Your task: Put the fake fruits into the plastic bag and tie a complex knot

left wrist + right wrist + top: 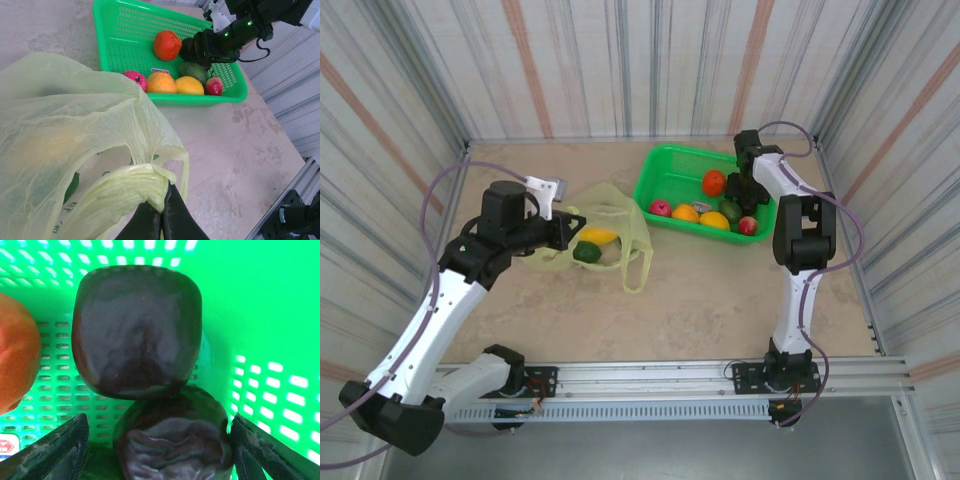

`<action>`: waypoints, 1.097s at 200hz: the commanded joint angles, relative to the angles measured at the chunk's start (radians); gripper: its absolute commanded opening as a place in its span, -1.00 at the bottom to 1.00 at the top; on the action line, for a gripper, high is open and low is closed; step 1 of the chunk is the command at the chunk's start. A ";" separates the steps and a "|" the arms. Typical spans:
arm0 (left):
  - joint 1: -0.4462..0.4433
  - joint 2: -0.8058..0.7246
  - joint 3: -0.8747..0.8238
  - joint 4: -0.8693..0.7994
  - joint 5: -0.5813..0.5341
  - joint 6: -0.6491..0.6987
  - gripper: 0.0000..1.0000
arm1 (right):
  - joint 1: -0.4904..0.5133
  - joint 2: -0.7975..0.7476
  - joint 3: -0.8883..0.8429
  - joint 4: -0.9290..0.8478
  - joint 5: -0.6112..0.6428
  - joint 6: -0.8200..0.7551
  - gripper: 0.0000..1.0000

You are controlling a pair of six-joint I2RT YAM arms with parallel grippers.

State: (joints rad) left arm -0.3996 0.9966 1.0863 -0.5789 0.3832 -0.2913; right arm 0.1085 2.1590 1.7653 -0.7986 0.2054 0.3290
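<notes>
The plastic bag (610, 225) lies left of centre, translucent yellow-green, with a yellow mango (598, 237) and a green avocado (586, 253) inside. My left gripper (162, 209) is shut on a bunched handle strip of the bag (75, 145), and shows from above (564, 232) at the bag's left edge. More fake fruits lie in the green basket (670, 160): an orange (161, 83), a red-orange fruit (167, 45), an avocado (194, 71). My right gripper (160, 452) is down in the basket, open, its fingers either side of a dark purple mangosteen (172, 440). Another mangosteen (137, 330) sits just beyond it.
The basket's walls (260, 300) stand close around my right gripper (747, 192). Corrugated walls enclose the table on three sides. Bare tabletop (720, 300) stretches between the bag, the basket and the arm rail at the near edge.
</notes>
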 commanded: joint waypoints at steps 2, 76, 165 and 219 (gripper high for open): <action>-0.002 0.003 0.023 0.003 0.006 0.018 -1.00 | 0.008 0.033 0.037 -0.040 -0.022 0.014 0.53; -0.001 0.000 0.027 -0.007 0.000 0.018 -1.00 | 0.001 0.026 0.028 -0.030 -0.054 0.025 0.23; 0.010 -0.015 0.044 -0.023 -0.010 0.011 -1.00 | 0.038 -0.258 0.038 -0.049 -0.114 0.031 0.12; 0.025 -0.036 0.038 -0.032 -0.012 0.010 -1.00 | 0.164 -0.475 -0.072 0.011 -0.268 0.067 0.12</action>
State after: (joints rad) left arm -0.3859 0.9852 1.1011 -0.5819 0.3798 -0.2916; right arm 0.2207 1.7756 1.7493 -0.7986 0.0509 0.3553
